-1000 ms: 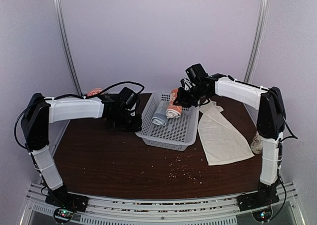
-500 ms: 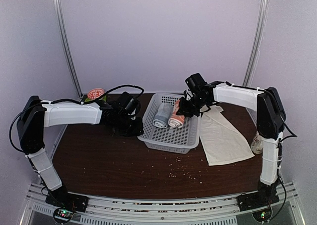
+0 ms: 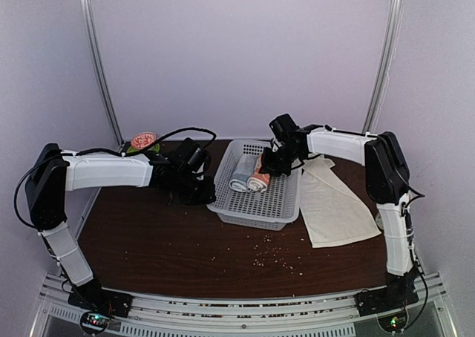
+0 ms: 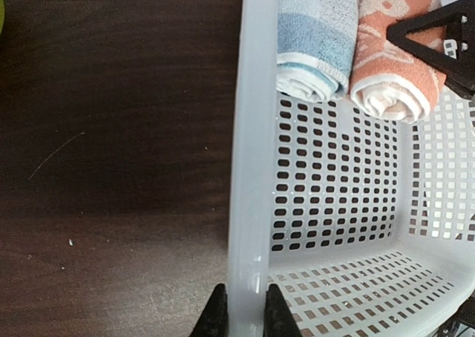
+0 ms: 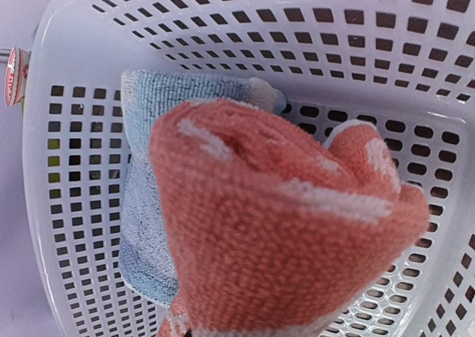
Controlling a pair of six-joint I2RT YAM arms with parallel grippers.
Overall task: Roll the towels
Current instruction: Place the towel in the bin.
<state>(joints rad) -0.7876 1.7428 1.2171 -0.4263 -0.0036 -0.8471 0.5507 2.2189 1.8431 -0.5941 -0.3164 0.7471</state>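
Crumbs (image 3: 276,257) dot the near part of the dark surface (image 3: 163,233). Past them, on the right, the cream towel (image 3: 335,203) lies flat and unrolled. Its long axis runs near to far, leaning a little left at the far end, and it sits just beside the white basket (image 3: 256,203). The left jaws are closed narrowly on the basket's left rim, with a fingertip (image 4: 215,316) on each side of the wall. In the basket's far half the orange towel (image 4: 393,62) lies rolled, its long axis near to far and its spiral end facing the near side. It touches the blue roll (image 4: 315,40) on its left. The right jaws are closed on the orange towel's far part. Farthest back, left of the basket, a round red-and-white label (image 3: 144,139) carries writing too small to read.
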